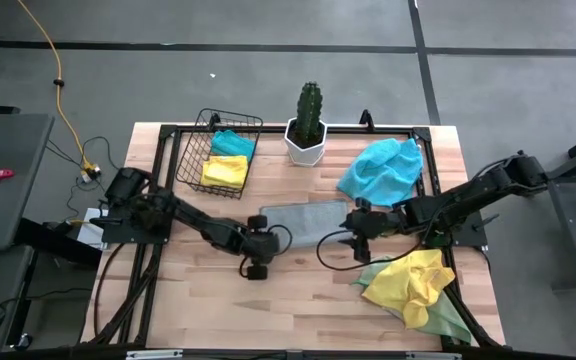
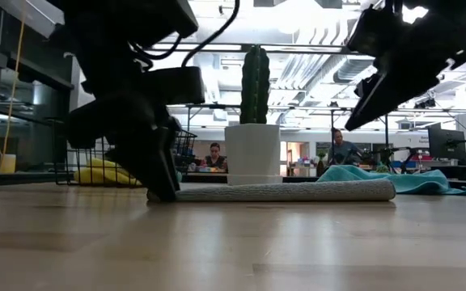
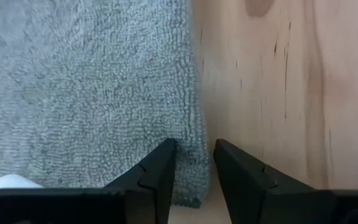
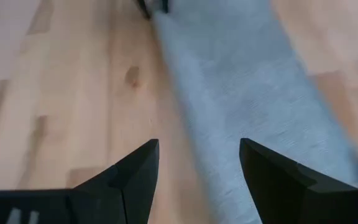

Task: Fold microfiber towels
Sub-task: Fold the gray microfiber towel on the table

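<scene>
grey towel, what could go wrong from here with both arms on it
The left gripper straddles only the grey towel's edge, fingers not visibly clamped, so the edge may slip out when it lifts. The right gripper hangs open above the other end; uneven pulling could undo the fold. The cactus pot stands just behind.

Grey floor (image 1: 298, 25) with dark seams surrounds the wooden table (image 1: 298, 295). Beyond it, bright ceiling lights (image 2: 314, 16) and seated people (image 2: 214, 156).

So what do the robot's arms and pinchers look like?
Both arms are dark, almost black, made of chunky jointed pieces with black cables looping beside them. The left gripper and the right gripper each end in two flat black fingers with pointed, angular tips.
</scene>
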